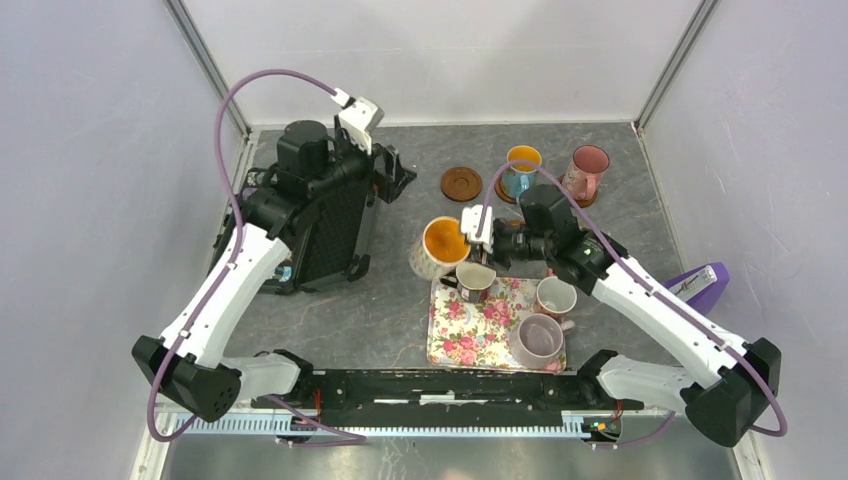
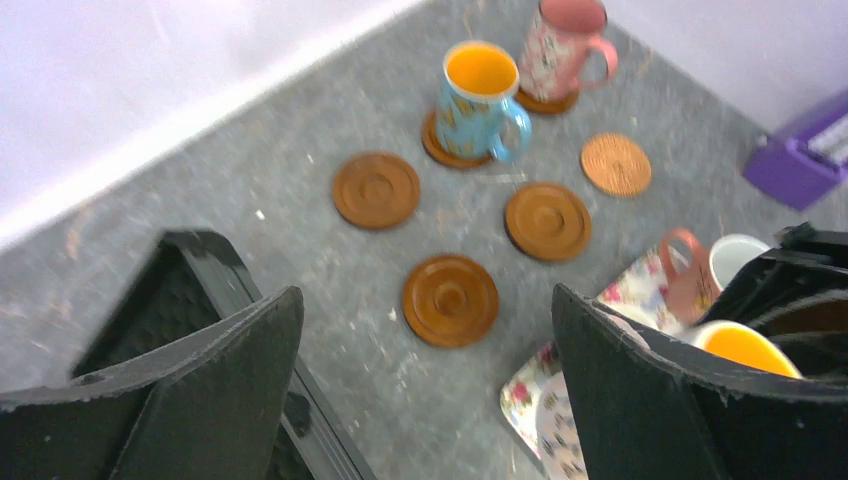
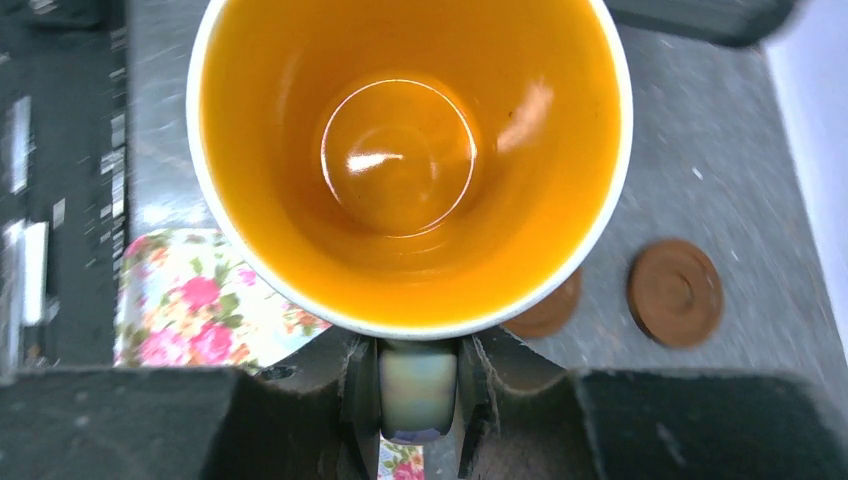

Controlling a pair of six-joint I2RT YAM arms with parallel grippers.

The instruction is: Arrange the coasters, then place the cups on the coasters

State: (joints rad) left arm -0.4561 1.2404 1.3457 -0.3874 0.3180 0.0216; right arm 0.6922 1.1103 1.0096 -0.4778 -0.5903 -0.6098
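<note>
the right tool (image 3: 418, 392), clamped on the handle of the orange-lined white patterned ceramic mug (image 3: 410, 160), should lower it level onto the bare dark brown ringed round coaster (image 3: 675, 292) at the frame's right, while the left tool (image 2: 425, 310) gapes wide.

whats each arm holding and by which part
The right jaws clamp the white orange-lined mug by its handle; the left jaws stand open, holding nothing.

A floral tray (image 1: 470, 335) lies on the table (image 1: 400, 300) between a black case (image 1: 340, 240) and a purple object (image 1: 700, 282).
</note>
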